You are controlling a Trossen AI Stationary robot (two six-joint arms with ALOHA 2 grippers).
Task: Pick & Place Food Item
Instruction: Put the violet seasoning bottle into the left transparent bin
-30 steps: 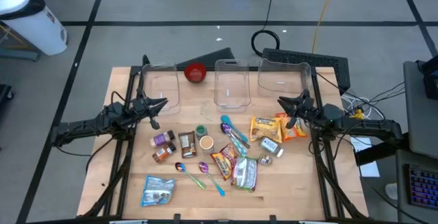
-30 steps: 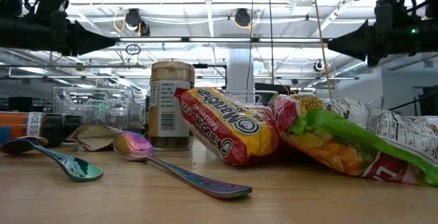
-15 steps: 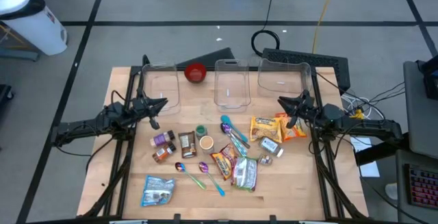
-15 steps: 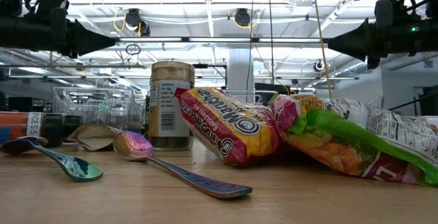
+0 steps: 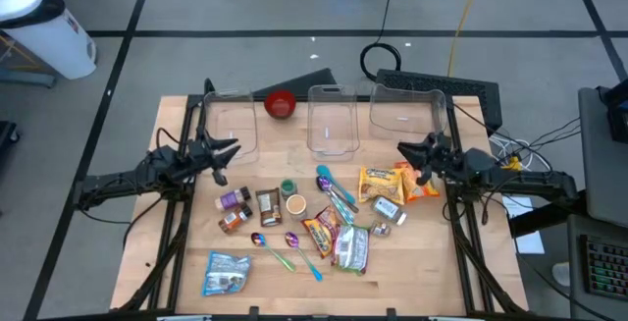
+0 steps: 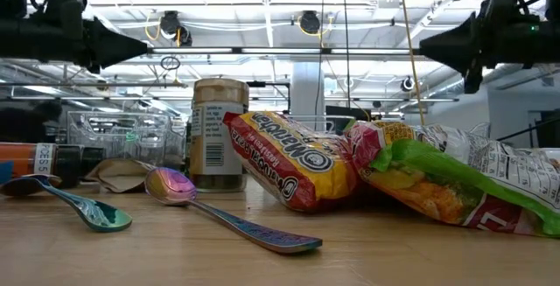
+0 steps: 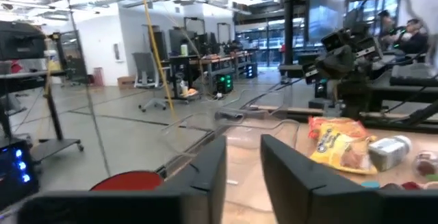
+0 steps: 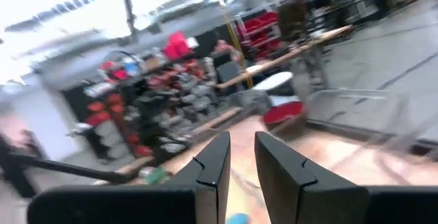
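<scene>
Since a second ago both arms have only shifted slightly. Right jaws (image 5: 403, 149) hover slightly parted and empty, above the tabletop (image 5: 422, 262), beside the orange-yellow snack bags (image 5: 378, 182), likely readying a pick. Left jaws (image 5: 232, 147) wait, narrowly parted, near a clear plastic bin (image 5: 232, 125) awaiting food.

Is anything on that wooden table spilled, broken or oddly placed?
Nothing looks spilled or damaged. The snack packets, such as the yellow noodle packet, lie loosely jumbled with colourful spoons mid-table, and the three clear plastic bins stand upright. Both grippers, left and right, hover empty.
</scene>
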